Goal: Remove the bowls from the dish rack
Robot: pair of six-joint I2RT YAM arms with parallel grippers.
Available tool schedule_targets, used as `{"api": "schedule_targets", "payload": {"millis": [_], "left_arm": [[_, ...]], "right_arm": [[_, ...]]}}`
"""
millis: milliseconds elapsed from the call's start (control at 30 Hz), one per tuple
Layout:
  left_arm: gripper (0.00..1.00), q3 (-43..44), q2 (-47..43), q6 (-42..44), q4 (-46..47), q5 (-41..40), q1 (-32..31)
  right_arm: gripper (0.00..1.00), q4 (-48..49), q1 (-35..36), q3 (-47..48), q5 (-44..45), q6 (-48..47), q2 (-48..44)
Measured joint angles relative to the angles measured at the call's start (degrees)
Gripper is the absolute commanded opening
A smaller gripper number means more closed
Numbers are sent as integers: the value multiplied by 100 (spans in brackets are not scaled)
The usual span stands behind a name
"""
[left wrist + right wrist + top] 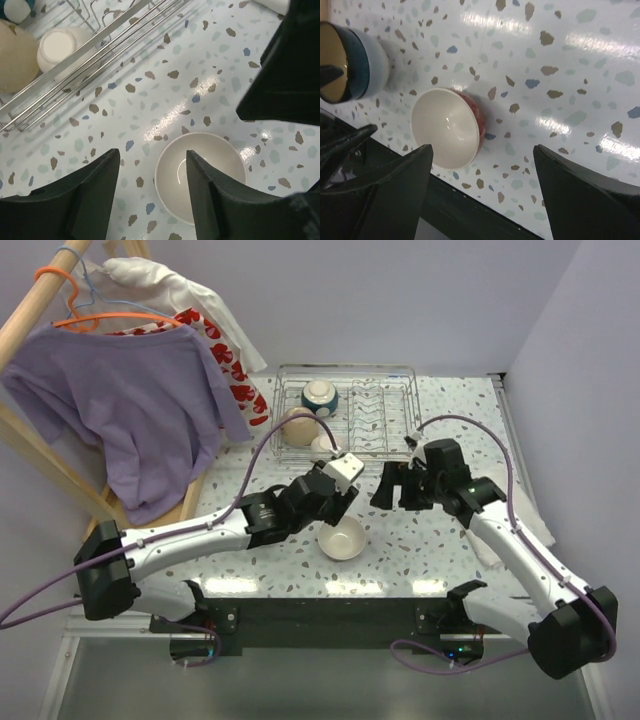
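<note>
Three bowls [320, 395] sit in the dish rack [385, 410] at the far side of the bench [420, 530]; more may be hidden from view. The left tool [152, 160], open and empty, hangs over a pale bowl [200, 175]. The right tool [482, 150], open too, is near a dark red bowl [445, 127]. Bowls are hard, smooth and can break, so pinch the rim softly.

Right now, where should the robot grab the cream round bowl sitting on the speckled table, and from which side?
Take the cream round ceramic bowl by its rim, coming straight down from above. It stands upright, mouth up and empty, so the left gripper, hanging over it with fingers open, could probably drop one inside the wall and one outside.
</note>
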Motion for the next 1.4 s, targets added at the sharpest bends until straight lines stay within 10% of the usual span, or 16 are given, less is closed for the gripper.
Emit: {"api": "schedule_targets", "payload": {"millis": [633,933,1400], "left_arm": [[78,-188,-1274,-1126,-1331,667,1797],[79,-968,-2741,-1104,-1331,-94,2240],[79,-2745,-4778,-859,-743,-1670,2256]], "right_arm": [[53,365,1606,-334,553,157,1480],[1,555,2096,-52,1073,227,2345],[0,55,2269,1314,1631,-2,2789]]}}
